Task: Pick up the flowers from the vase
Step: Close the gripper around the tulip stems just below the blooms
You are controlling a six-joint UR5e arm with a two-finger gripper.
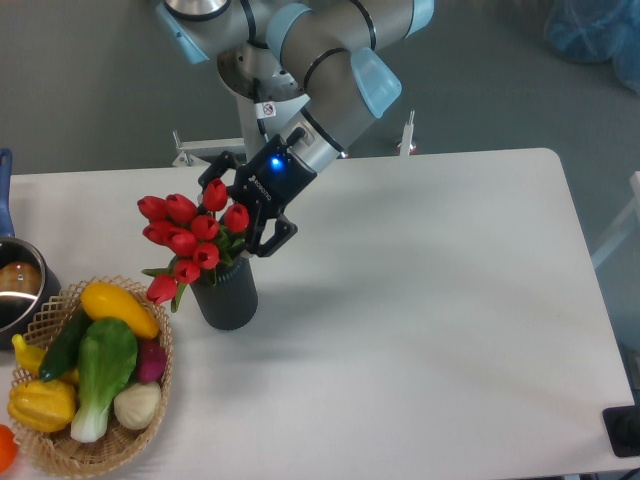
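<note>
The flowers [190,235], a bunch of red tulip buds with green leaves, stand in the vase [226,291], a dark grey ribbed cylinder left of the table's middle. My gripper [232,212] hangs open over the right side of the bunch. One finger sits behind the topmost bud and the other ends at the right of the leaves, just above the vase mouth. The rightmost buds lie between the two fingers. The stems are hidden inside the vase.
A woven basket [60,455] of vegetables stands at the front left, close to the vase. A metal pot [15,290] is at the left edge. The white table [430,300] stretches right of the vase.
</note>
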